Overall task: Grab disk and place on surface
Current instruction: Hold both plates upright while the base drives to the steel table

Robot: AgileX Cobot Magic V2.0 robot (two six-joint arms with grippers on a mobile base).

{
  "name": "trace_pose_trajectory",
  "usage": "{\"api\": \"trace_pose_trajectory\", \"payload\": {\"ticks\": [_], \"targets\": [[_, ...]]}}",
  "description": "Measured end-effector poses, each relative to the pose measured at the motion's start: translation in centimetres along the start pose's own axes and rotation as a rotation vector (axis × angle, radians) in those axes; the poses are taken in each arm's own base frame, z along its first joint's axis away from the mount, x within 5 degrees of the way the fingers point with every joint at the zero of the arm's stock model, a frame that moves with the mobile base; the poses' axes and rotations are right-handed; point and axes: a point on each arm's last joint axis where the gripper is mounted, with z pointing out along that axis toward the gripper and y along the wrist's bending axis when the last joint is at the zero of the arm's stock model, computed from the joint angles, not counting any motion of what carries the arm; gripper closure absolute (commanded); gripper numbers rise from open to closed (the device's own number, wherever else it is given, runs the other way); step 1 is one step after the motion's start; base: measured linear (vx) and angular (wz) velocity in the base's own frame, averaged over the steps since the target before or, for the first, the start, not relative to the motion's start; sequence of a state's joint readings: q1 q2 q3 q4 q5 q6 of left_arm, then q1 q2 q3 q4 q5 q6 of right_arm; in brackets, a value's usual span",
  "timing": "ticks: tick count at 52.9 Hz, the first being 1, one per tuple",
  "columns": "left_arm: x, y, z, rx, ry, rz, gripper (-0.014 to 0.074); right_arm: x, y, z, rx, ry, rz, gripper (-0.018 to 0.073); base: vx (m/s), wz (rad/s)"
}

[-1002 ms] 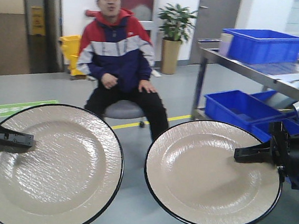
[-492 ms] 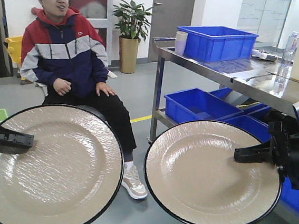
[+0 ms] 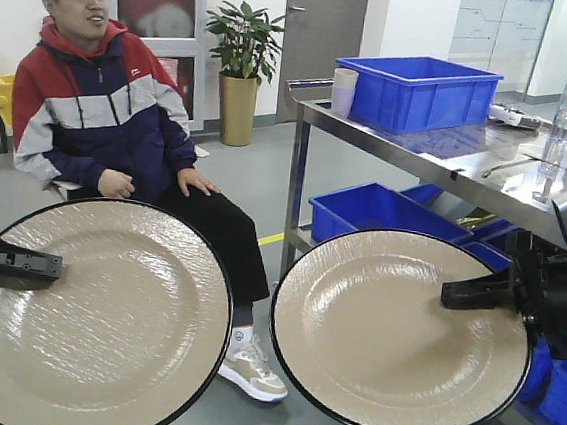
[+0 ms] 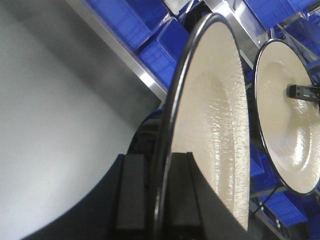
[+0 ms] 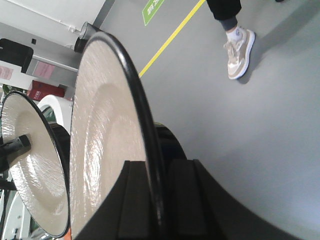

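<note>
Two beige disks with black rims hang in the air, faces toward the front camera. My left gripper (image 3: 55, 268) is shut on the left edge of the left disk (image 3: 102, 326). My right gripper (image 3: 449, 292) is shut on the right edge of the right disk (image 3: 382, 333). The left wrist view shows the jaws (image 4: 157, 167) pinching the rim of the left disk (image 4: 215, 115), and the right wrist view shows the same (image 5: 157, 172) on the right disk (image 5: 100, 125). The surface, a reflective metal tabletop (image 3: 450, 148), stands behind on the right.
A man (image 3: 101, 125) sits on a chair at the left, his shoe (image 5: 240, 45) on the grey floor. A blue bin (image 3: 416, 90), a cup (image 3: 343, 90) and a bottle (image 3: 565, 109) stand on the tabletop. More blue bins (image 3: 384, 212) fill its lower shelf.
The background has slid left: the man and plant moved left and the metal table came further into view. Both disks stay gripped in the same places.
</note>
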State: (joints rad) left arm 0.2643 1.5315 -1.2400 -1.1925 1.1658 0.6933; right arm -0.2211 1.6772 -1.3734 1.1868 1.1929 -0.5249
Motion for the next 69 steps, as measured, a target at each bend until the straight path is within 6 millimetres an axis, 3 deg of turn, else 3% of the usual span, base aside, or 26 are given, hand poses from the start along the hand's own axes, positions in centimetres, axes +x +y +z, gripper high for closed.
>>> {"api": "trace_pose_trajectory", "payload": {"ticks": [19,69], "targets": [[-0.01,0.00,0.00,0.000,-0.001,0.000,0.0598,0.00,0.00,0.00,0.000,0.000,0.000,0.0568,0.44,-0.18],[-0.02,0.02,0.00,-0.002,-0.002,0.000,0.0598,-0.03,-0.02,0.00,0.002,-0.003,0.000,0.0568,0.41,-0.45]]}}
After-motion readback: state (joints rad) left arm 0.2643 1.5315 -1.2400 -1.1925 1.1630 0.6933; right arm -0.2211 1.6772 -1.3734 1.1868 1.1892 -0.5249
